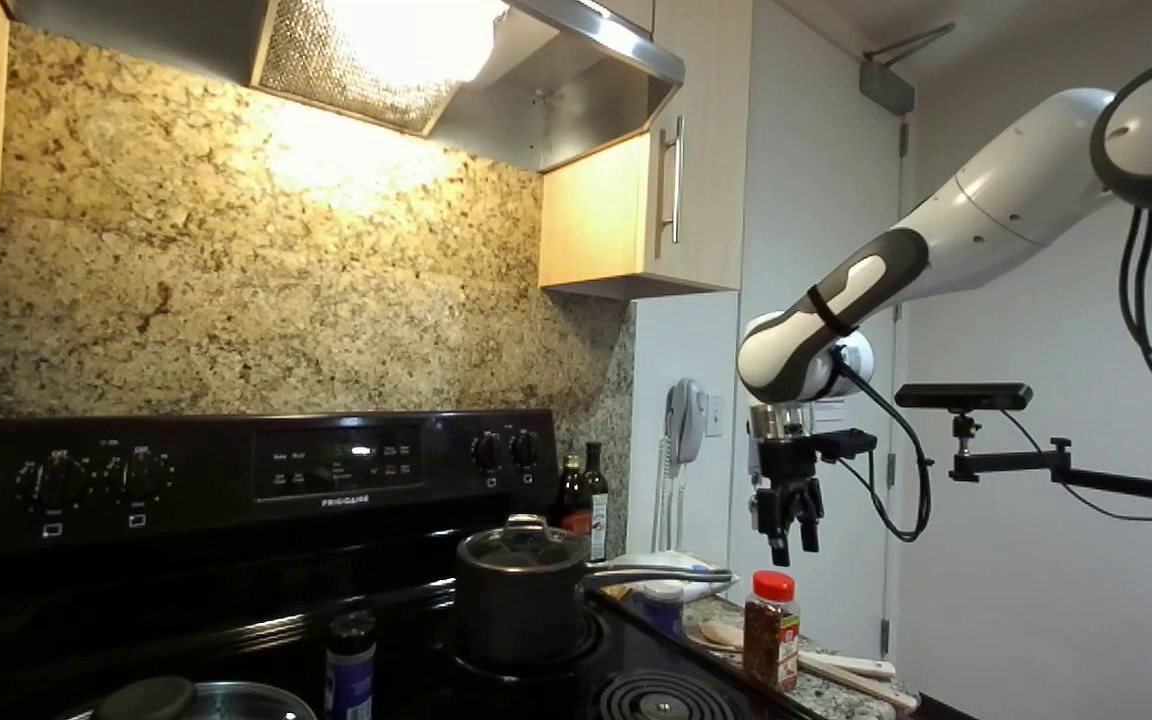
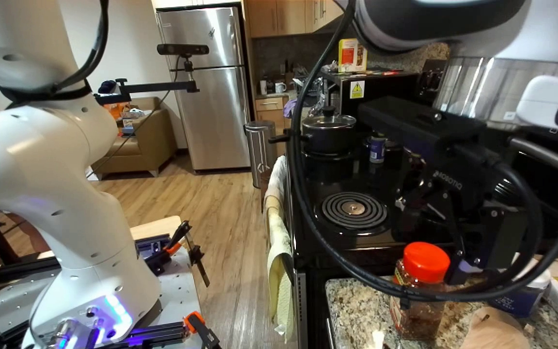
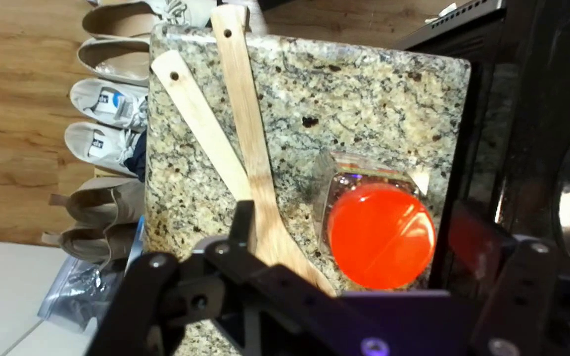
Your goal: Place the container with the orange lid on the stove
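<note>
Speckled granite desk (image 3: 364, 99): grasp and placement not yet done

Clear flat-sided jar (image 1: 770, 640) with reddish-brown contents and a round orange-red lid (image 3: 383, 236) stands on the desk, just beside the black coil-burner range (image 1: 206, 490); pale wooden utensils (image 3: 242, 99) lie near it. Black two-finger hand (image 1: 796, 540): fingers spread, nothing held, above and near the jar; the wrist view shows the lid between the fingers, with a gap on each side. Progress, as judged: hand near grasp position; grasp, lift, transfer to the range, set-down and release remain. Orientation: jar upright, lid facing up, long axis vertical, no clear tilt; a printed label (image 1: 788, 642) faces the room-side edge of the desk. Maintain the vertical axis during transfer
</note>
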Robot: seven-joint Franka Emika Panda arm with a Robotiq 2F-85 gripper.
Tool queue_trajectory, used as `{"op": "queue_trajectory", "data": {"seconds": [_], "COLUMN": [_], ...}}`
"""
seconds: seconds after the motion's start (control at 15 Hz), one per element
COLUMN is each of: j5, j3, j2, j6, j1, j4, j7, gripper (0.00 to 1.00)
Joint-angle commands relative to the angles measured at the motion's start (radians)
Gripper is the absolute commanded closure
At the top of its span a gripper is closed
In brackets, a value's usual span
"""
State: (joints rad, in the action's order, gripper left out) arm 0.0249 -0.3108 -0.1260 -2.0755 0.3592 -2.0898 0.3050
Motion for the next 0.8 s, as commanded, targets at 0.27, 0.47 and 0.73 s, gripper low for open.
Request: {"op": "queue_trajectory", "data": {"seconds": [0.27,0.47,0.73], "j5": [0.014,0.001,-0.009], "j3": [0.021,0.029,0.034], "j2": [0.012,0.007,0.001], "j6": [-0.349,-0.411,-0.435], "j1": [-0.012,-0.011,-0.009], "j4": [-0.185,-0.206,-0.216], "j7": [0.109,0.114,0.112], "gripper": [0.00,0.26,0.45]}}
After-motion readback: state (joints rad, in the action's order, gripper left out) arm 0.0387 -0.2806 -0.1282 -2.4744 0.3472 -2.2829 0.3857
